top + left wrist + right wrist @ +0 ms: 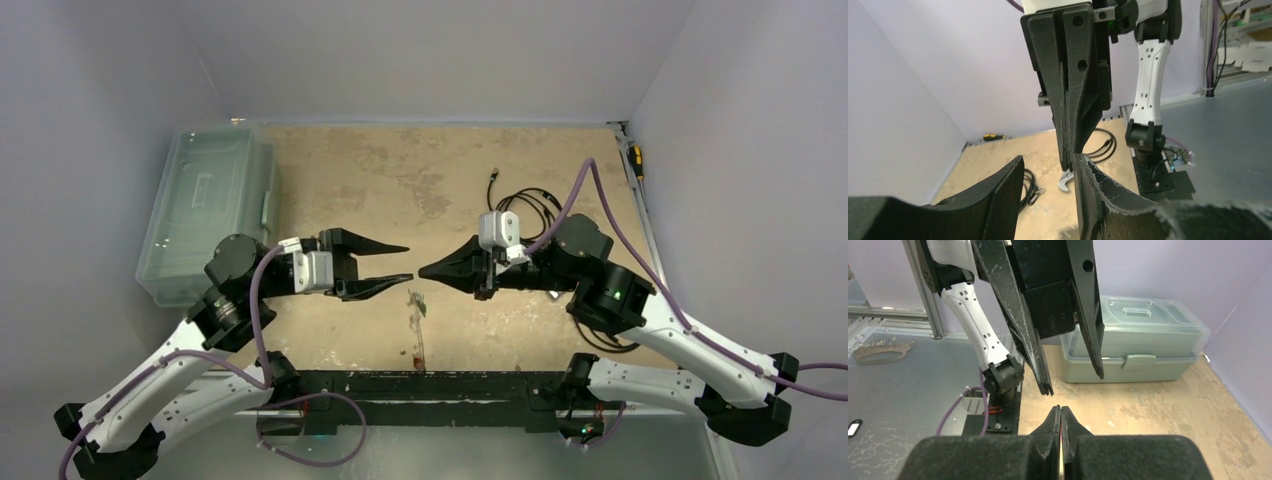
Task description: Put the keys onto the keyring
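Little of the small silver keys with coloured plastic heads (415, 302) is legible: a thin streak on the sandy desk (400, 180), greenish at its far end and red at its near end, lying far-to-near just on the near side of the fingertips. The pale oval keyring cannot be told from it. Both arms reach inward, level, tip to tip: the black left gripper (410, 262) has jaws released and empty, the black right gripper (422, 270) has jaws clenched.

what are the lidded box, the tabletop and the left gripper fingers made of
The box looks like translucent pale-green plastic, glossy; light shows through its walls. The tabletop looks like bare wood board, matte tan with worn blotches. The left gripper has fingers that seem black printed plastic, matte, finely ridged.
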### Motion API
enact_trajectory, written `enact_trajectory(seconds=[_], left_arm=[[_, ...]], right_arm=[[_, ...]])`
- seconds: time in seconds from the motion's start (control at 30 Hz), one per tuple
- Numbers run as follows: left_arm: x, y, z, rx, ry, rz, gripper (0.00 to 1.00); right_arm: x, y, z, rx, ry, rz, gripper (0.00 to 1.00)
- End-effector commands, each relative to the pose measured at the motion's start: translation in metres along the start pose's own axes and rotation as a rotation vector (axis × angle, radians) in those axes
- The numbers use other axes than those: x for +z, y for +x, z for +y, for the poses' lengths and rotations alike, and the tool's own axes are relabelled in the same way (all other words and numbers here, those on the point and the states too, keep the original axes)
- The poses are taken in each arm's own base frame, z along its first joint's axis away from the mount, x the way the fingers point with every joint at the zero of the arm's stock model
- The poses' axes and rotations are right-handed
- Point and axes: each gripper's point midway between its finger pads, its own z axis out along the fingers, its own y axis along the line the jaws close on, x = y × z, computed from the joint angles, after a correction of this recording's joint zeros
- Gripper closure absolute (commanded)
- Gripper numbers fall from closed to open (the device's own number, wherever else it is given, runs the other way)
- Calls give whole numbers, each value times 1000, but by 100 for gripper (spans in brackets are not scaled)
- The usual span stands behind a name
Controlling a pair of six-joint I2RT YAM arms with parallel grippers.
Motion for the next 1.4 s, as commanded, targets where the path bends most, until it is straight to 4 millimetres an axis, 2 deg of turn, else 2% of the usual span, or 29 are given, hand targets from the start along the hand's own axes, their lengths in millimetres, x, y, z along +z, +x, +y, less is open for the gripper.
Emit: enact_trajectory(seconds=[0.0, 0.13, 0.23, 0.33, 0.43, 0.6, 0.7, 0.77, 0.87, 0.93, 1.07, 1.2, 1.3, 1.37], left_arm=[[-10, 5, 2, 8, -12, 138, 61], [-18, 18, 5, -2, -19, 253, 61], [-23, 33, 18, -40, -114, 313, 59], [-29, 70, 17, -131, -162, 396, 57], [-36, 110, 15, -205, -211, 461, 57], [-51, 171, 27, -281, -389, 534, 56], [-48, 194, 29, -308, -407, 568, 56], [-48, 206, 36, -322, -442, 599, 56], [-44, 218, 42, -364, -484, 621, 56], [-41, 225, 40, -384, -473, 623, 56], [-45, 243, 34, -400, -460, 660, 55], [-53, 248, 37, -371, -494, 678, 55], [-56, 244, 41, -346, -513, 666, 55], [-56, 242, 42, -336, -516, 662, 55]], right_arm=[[-6, -26, -6, -51, 42, -56, 100], [-7, -22, -9, -46, 57, -45, 100], [-5, -6, -23, 11, 143, 5, 100], [-6, 25, -39, 112, 265, 59, 100], [-11, 73, -51, 279, 405, 139, 98], [-38, 132, -78, 575, 763, 141, 63], [-54, 166, -87, 700, 929, 131, 37], [-66, 195, -92, 782, 1027, 162, 27], [-76, 236, -101, 953, 1057, 225, 25], [-79, 254, -102, 1031, 1066, 238, 25], [-75, 269, -96, 1117, 1050, 190, 25], [-67, 284, -88, 1157, 981, 139, 30], [-55, 286, -84, 1072, 865, 114, 33], [-58, 291, -86, 966, 843, 133, 34]])
